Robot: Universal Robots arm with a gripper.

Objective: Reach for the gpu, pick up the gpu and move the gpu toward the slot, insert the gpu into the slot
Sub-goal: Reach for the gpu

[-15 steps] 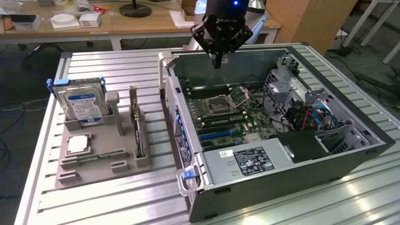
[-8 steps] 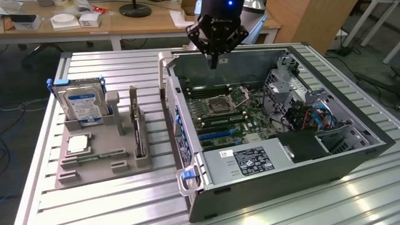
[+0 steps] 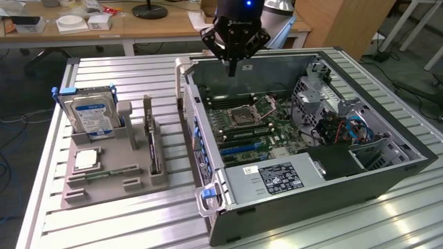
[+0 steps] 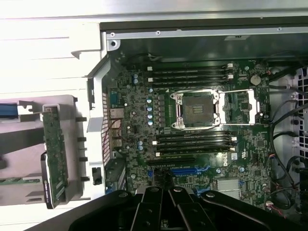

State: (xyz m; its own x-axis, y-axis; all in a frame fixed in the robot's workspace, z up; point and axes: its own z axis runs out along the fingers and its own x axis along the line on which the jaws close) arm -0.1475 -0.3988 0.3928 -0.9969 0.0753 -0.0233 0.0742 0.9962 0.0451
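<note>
The gpu (image 3: 152,148) is a thin card standing on edge in the grey holder tray (image 3: 104,181), outside the computer case on the exterior view's left. In the wrist view the gpu (image 4: 53,154) shows a green face beside the case wall. The slot (image 3: 239,149) is a long blue strip on the green motherboard, below the processor socket; the wrist view has the slot (image 4: 185,171) close to the fingers. My gripper (image 3: 232,70) hangs over the far part of the open case, shut and holding nothing. Its dark fingers (image 4: 168,207) point down at the motherboard.
A silver hard drive (image 3: 90,114) in a blue frame stands at the tray's far end. The open case (image 3: 207,171) has tall walls, a power supply (image 3: 273,176) at the near end and cables (image 3: 346,129) on the exterior view's right. The processor socket (image 4: 197,109) lies open.
</note>
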